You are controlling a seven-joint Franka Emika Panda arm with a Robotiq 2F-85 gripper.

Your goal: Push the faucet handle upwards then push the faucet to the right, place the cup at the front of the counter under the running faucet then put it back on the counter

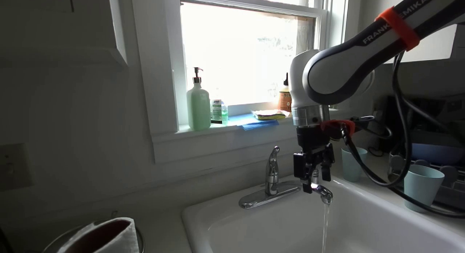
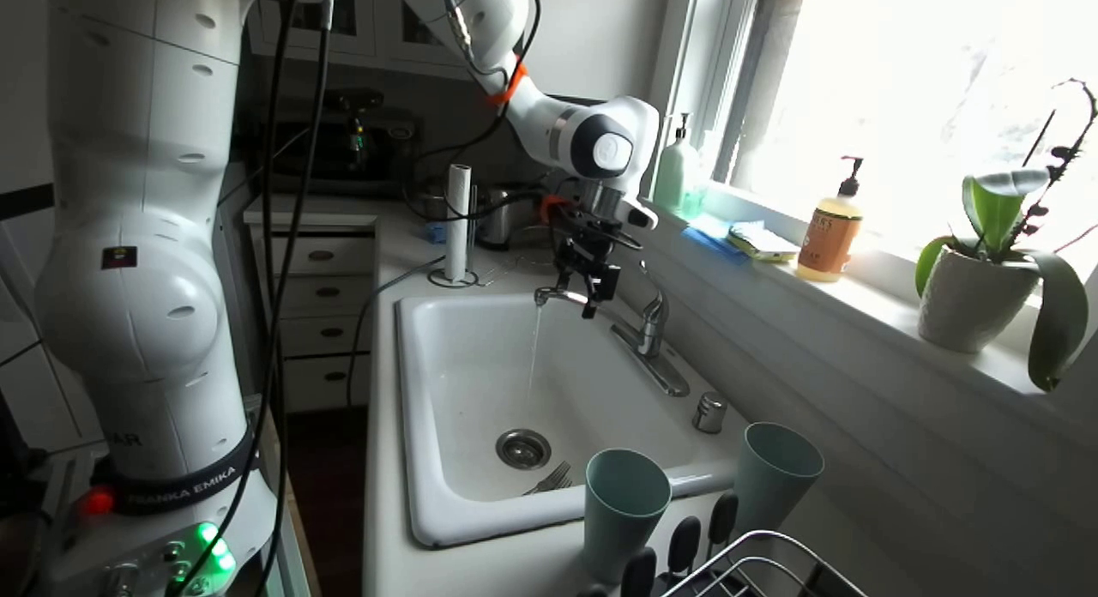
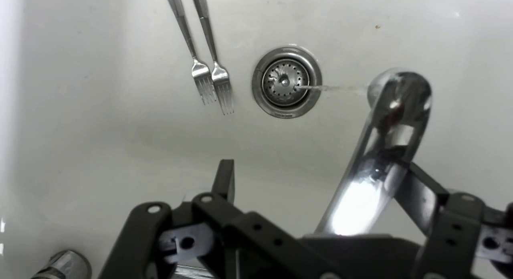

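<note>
Water runs from the chrome faucet (image 3: 394, 122), shown in both exterior views (image 1: 323, 192) (image 2: 562, 296). Its handle (image 1: 272, 169) stands raised at the base, also visible at the window side (image 2: 654, 314). My gripper (image 3: 316, 166) is open, pointing down over the spout (image 1: 316, 182) (image 2: 576, 297). The spout lies between its fingers, against or very near one finger; the other stands well apart. The larger-looking pale blue-green cup (image 1: 423, 187) stands upright on the counter (image 2: 489, 571) beside the sink (image 2: 626, 507). Its inside bottom is hidden.
A second cup (image 2: 776, 473) stands nearer the wall. A dish rack (image 2: 763, 541) is close to both cups. Two forks (image 3: 212, 76) lie by the drain (image 3: 286, 81) in the sink. Bottles (image 1: 198, 105) and a potted plant (image 2: 978, 297) line the sill. Cables hang from the arm.
</note>
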